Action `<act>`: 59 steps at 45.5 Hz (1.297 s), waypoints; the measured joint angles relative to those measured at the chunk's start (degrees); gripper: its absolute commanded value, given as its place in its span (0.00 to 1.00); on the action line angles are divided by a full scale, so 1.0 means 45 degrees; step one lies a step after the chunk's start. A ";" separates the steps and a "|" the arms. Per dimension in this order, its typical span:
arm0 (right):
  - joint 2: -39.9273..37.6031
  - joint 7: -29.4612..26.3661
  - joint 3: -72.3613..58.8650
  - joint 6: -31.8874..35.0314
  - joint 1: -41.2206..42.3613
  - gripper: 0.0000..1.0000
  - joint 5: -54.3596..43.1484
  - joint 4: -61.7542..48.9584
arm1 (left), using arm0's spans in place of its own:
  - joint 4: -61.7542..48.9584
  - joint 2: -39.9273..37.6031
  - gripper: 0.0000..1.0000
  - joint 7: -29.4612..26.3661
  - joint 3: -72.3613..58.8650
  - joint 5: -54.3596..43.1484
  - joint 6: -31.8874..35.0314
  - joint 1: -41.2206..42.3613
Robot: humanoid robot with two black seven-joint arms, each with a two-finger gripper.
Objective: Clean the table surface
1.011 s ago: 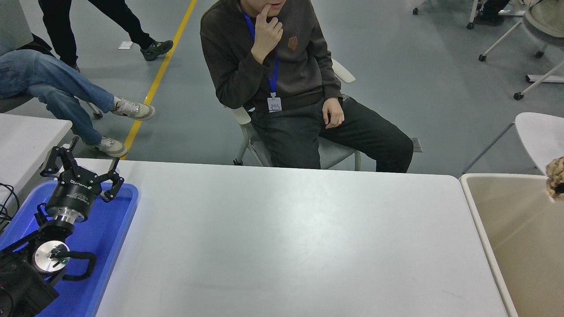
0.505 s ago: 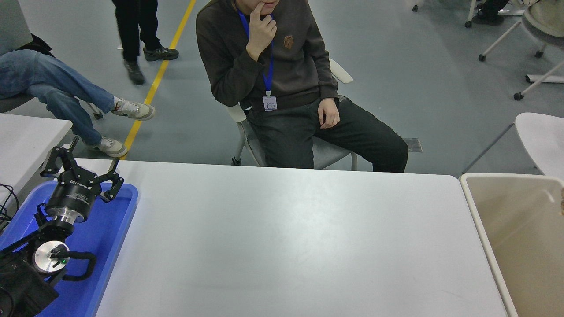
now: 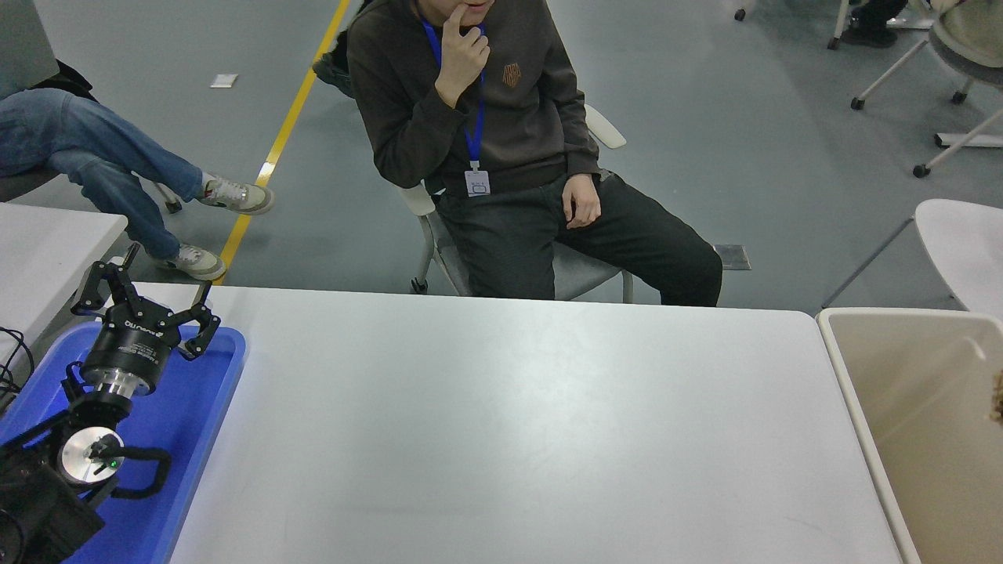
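White tabletop, the table surface [image 3: 509, 423], is filling most of the view, running from the blue tray [image 3: 192, 423] on the left to the beige bin [image 3: 885, 439] on the right. It is looking smooth and a little shiny in the middle.

The left gripper [image 3: 145, 301] is hanging over the far end of the blue tray, at the left side. Its black fingers [image 3: 205, 333] are spreading wide apart, with nothing between them. The black left arm [image 3: 86, 439] is coming in from the near left corner and is pointing away from the camera. The tray is sitting at the left end of the table.

The right gripper is not showing in the view. At the right edge, over the beige bin, a small tan lump [image 3: 997, 398] is just peeking in, and I cannot tell what it is. The bin is standing just beside the right end of the table.

A person [image 3: 501, 141] in a dark brown top is sitting on a chair [image 3: 588, 270] at the far side of the table, with one hand [image 3: 462, 55] up by the face and the other hand [image 3: 581, 202] resting on a leg. A blue strap with a tag is hanging from the neck. At the far left, another person's legs in blue jeans [image 3: 86, 153] and pale shoes are showing. A smaller white table [image 3: 43, 251] is standing beyond the tray.
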 measured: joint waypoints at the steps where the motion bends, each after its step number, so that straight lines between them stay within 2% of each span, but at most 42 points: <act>1: 0.0215 0.0007 -0.0057 -0.0052 -0.0039 0.00 0.0007 -0.0273 | 0.0001 0.0000 1.00 0.0000 0.0000 -0.0002 0.0000 0.0000; 14: 0.1592 -0.0165 -0.0315 -0.1131 -0.0401 0.00 0.0024 -0.1448 | 0.0000 0.0000 1.00 0.0000 0.0001 0.0001 0.0000 0.0001; 27: 0.2801 -0.1000 -0.0374 -0.2494 -0.0642 0.00 0.0040 -0.2337 | 0.0000 0.0000 1.00 0.0000 0.0000 0.0000 0.0000 0.0000; 53: 0.3456 -0.2621 -0.0371 -0.4136 -0.0868 0.00 0.0055 -0.2656 | 0.0000 0.0000 1.00 0.0000 0.0000 0.0000 0.0000 0.0000; 56: 0.3465 -0.2713 -0.0363 -0.4191 -0.0873 0.15 0.0061 -0.2660 | 0.0000 0.0000 1.00 0.0000 0.0000 0.0000 0.0000 0.0000; 59: 0.3470 -0.2777 -0.0352 -0.4232 -0.0879 0.43 0.0064 -0.2670 | 0.0000 0.0000 1.00 0.0000 0.0000 0.0000 0.0000 0.0000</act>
